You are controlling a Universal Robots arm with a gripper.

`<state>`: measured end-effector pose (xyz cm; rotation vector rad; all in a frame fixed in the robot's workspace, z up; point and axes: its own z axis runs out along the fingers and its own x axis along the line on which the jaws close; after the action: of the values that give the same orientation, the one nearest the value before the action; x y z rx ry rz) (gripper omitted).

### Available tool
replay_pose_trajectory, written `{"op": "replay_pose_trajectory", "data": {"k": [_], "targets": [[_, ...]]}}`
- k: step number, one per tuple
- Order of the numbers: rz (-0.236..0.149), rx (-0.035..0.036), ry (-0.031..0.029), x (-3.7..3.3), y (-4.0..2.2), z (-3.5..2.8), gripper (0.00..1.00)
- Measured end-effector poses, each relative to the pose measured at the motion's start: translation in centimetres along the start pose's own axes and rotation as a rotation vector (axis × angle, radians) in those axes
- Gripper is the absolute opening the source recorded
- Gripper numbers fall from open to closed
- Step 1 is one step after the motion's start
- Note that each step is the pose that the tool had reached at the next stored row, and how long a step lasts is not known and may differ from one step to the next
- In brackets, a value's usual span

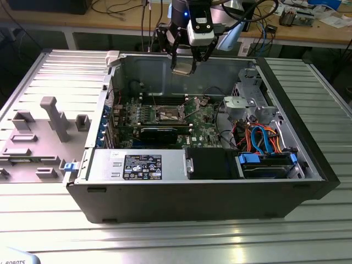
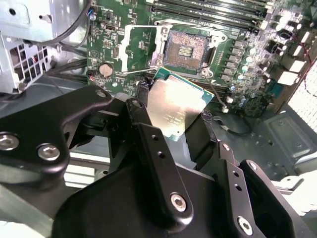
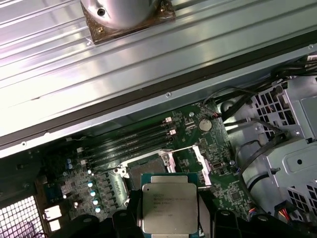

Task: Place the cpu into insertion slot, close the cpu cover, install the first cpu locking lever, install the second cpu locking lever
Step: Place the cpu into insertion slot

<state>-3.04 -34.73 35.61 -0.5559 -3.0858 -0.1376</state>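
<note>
**Claw.** In the exterior view the claw (image 1: 185,66) hangs above the far wall of the open computer case (image 1: 192,201), well clear of the motherboard (image 1: 204,119). Its black fingers (image 2: 142,111) are closed on two opposite edges of the cpu (image 2: 172,101). The chip is held with its metal top facing the second wrist camera.

**Cpu.** It is held in the air and is not seated. In both wrist views it lies between the camera and the board and touches nothing but the fingers.

**Insertion slot.** The insertion slot (image 2: 185,49) is open and unoccupied, with its contact field exposed. In the first wrist view the chip overlaps one edge of the slot.

**Cpu cover.** The cpu cover (image 2: 127,47) is swung open, just beside the slot. How steeply it stands I cannot tell.

**Levers.** A thin wire lever (image 2: 214,89) stands released at one side of the slot, not latched.

**Surroundings.** The memory slots (image 3: 129,141) run along the far side of the socket. The case lies on its side on a ribbed metal table (image 1: 165,242). A grey fixture tray (image 1: 33,144) rests at the exterior view's left, apart from the claw.
</note>
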Motion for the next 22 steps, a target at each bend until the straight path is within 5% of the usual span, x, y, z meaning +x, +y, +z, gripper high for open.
{"op": "replay_pose_trajectory", "data": {"k": [7,22], "targets": [[0.081,-0.0014,-0.0069,0.00,0.00,0.04,0.54],[0.086,-0.0016,-0.0073,0.00,0.00,0.04,0.54]]}}
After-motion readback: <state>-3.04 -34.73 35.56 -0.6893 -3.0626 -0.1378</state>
